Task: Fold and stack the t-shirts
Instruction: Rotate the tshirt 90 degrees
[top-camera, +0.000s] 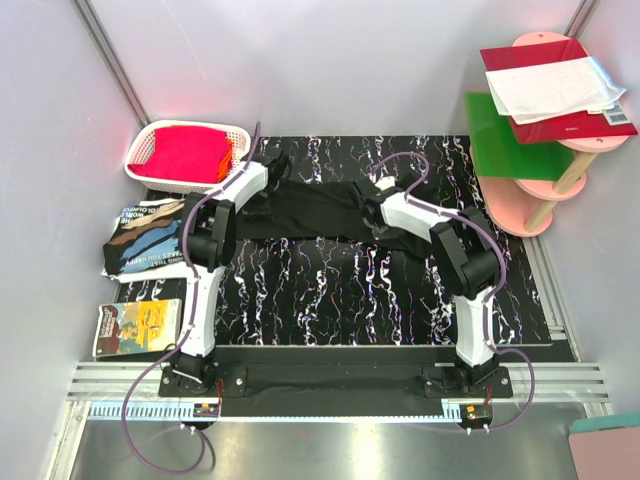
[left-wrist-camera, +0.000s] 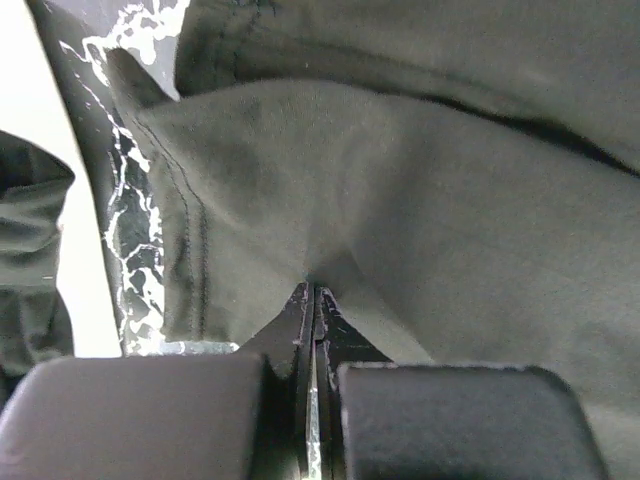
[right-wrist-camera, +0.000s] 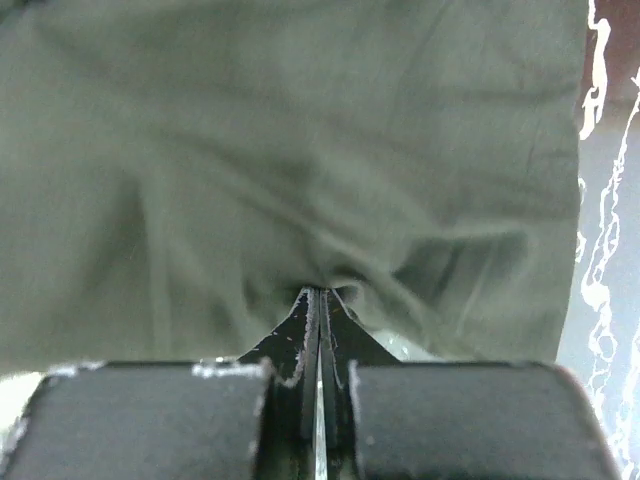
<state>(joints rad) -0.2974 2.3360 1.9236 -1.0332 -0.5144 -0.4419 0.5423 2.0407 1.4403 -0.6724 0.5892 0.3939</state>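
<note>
The left tool (left-wrist-camera: 312, 290) has its two fingers pressed together, and a pucker of dark cloth is pinched at their tips. The cloth fans away from the pinch in soft creases. A stitched hem runs down its left edge, with a strip of the marbled mat (top-camera: 330, 290) showing beside it.

The right tool (right-wrist-camera: 320, 295) is closed the same way. It nips a small fold of the same dark fabric, and the mat's white veining shows at the right edge of that view.

Both tools grip one black t-shirt (top-camera: 310, 212). It lies rumpled in a long band across the far half of the mat, back side up, with no print showing. Seen from above, the left tool sits over the mat's far half, a little left of its middle, and the right tool over the far half, a little right of the mat's middle, with the shirt stretched between them.

On the mat's left edge lies a folded t-shirt (top-camera: 145, 235), a dark rectangle with blue, tan and white strokes and white lettering facing up. Nearer than that, also on the mat's left edge, is a smaller folded printed piece (top-camera: 138, 328); what it is I cannot tell. On the mat's far left corner a white basket (top-camera: 150, 135) holds red cloth (top-camera: 185, 152). Off the mat's far right corner stands a pink tiered stand (top-camera: 545, 205) carrying a green board (top-camera: 500, 145), a red folder (top-camera: 560, 125) and white paper (top-camera: 550, 88).
</note>
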